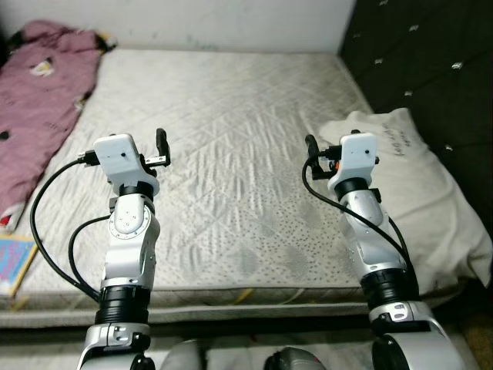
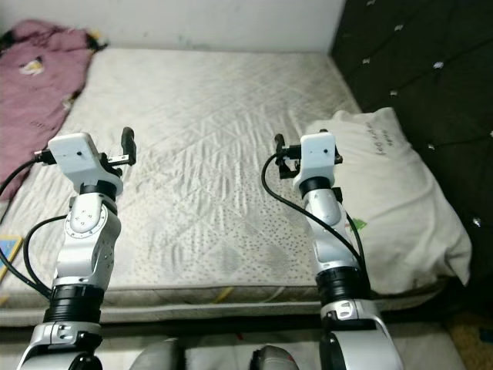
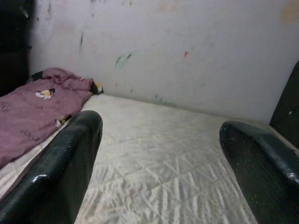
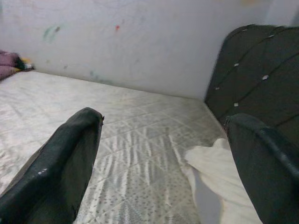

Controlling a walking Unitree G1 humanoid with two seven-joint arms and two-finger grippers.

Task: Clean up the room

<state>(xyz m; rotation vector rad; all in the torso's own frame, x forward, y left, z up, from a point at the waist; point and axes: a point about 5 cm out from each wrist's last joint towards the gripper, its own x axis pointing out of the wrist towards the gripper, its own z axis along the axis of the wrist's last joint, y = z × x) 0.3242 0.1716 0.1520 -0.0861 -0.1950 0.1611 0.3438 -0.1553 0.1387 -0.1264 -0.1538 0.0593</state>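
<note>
1. While both arms are hovering over the mattress (image 1: 231, 154) near its front edge, nothing is being held: left gripper (image 3: 159, 154) is standing spread wide and empty, right gripper (image 4: 163, 158) likewise.
2. Step, as I judge it: scanning the bed, picking a first target.
3. Pink blanket (image 1: 38, 92) is lying crumpled along the mattress's left edge up to the far-left corner; white pillow (image 1: 416, 185) is sitting at the right edge by the dark headboard (image 1: 431, 62).
4. Next move is probably needing a reach left to the blanket.
5. Book (image 1: 11, 262) is lying on the mattress's front-left part.

The purple blanket (image 1: 42, 100) and a book (image 1: 14, 262) on the bed run off the left edge
</note>
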